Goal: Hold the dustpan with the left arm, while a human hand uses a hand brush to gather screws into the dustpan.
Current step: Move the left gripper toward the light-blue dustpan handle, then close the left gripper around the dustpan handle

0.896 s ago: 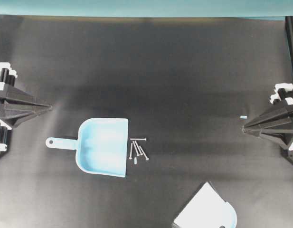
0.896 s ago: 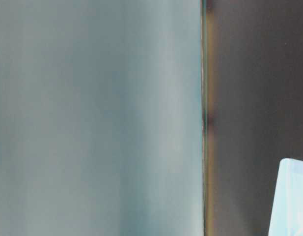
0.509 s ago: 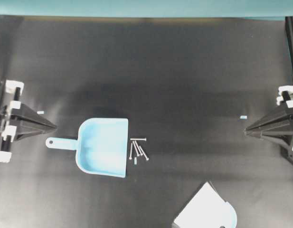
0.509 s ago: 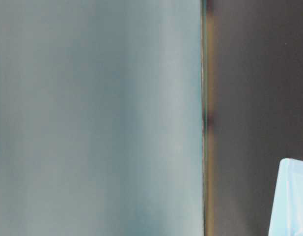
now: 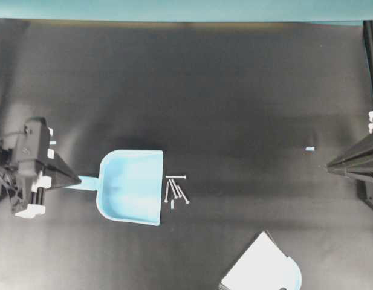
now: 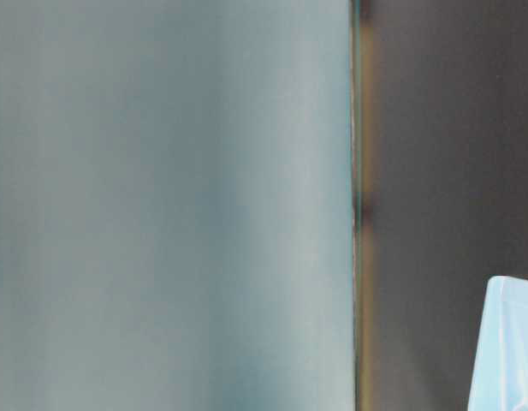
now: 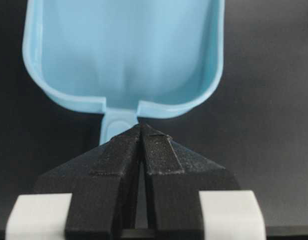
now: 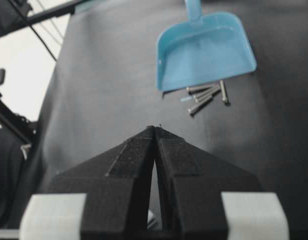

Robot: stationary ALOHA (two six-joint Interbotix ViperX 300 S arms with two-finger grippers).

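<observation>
The left claw point(image 7: 140, 131) is seen shut tight, its tips over the handle of the dustpan point(image 5: 130, 186). The screws point(image 5: 176, 190) are found past the pan's far lip.

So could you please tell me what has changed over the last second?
The left gripper has moved in over the dustpan handle, jaws shut, covering the handle's end; a grip isn't clear. The right gripper has drawn back to the edge. Dustpan, screws and brush stayed put.
</observation>
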